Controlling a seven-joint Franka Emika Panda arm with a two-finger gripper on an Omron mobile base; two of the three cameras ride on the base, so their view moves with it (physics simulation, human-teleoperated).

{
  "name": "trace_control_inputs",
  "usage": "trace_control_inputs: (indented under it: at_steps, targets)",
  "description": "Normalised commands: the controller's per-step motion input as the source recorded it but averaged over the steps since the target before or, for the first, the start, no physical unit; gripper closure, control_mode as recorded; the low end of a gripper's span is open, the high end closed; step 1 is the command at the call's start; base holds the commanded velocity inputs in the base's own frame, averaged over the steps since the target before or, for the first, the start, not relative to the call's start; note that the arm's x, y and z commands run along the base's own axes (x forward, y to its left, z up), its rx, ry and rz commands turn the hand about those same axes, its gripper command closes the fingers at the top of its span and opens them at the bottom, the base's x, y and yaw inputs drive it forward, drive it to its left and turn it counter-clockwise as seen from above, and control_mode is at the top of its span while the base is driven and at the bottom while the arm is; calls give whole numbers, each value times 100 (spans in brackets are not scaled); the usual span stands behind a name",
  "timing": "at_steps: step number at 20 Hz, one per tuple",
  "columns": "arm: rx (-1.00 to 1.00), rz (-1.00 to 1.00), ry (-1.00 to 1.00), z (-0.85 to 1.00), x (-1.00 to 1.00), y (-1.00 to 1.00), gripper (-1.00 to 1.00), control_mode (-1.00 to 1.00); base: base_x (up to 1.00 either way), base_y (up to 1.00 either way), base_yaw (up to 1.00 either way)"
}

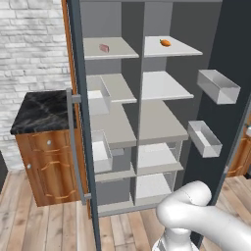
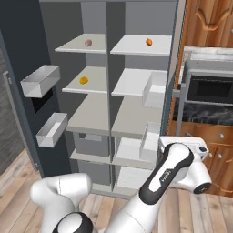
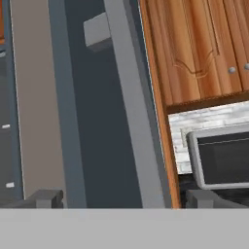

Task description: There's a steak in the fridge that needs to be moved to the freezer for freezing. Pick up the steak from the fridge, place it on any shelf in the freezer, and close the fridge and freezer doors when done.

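Note:
The steak (image 1: 104, 47) (image 2: 88, 43), a small pinkish slab, lies on the topmost shelf (image 1: 120, 49) of the freezer, the left half of the unit. The fridge and freezer doors both stand open: the freezer door (image 1: 78, 73) is edge-on at the left, and the fridge door (image 1: 230, 44) (image 3: 97, 126) is at the right. My gripper (image 3: 125, 199) is open at the outer face of the fridge door. That door's grey bar handle (image 3: 131, 112) runs up between the two fingertips (image 3: 46, 198), and nothing is held.
A carrot (image 1: 165, 42) (image 2: 149, 42) sits on the fridge's top shelf, and a small orange item (image 2: 83, 80) on the freezer's second shelf. Bins (image 1: 218, 86) (image 2: 40, 79) hang inside both doors. A black-topped wooden cabinet (image 1: 41, 110) stands left. A microwave (image 2: 209, 88) and wooden cabinets (image 3: 194, 44) are right.

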Motion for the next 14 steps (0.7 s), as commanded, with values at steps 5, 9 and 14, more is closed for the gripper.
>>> trace_control_inputs:
  at_steps: [5,9,14]
  targets:
    - [2,0,4,-2,18,49,-100,-100,0,0,0]
    - [0,0,5,-4,24,53,-100,-100,0,0,0]
    - [2,0,2,1,-30,-30,-100,-100,0,0,0]
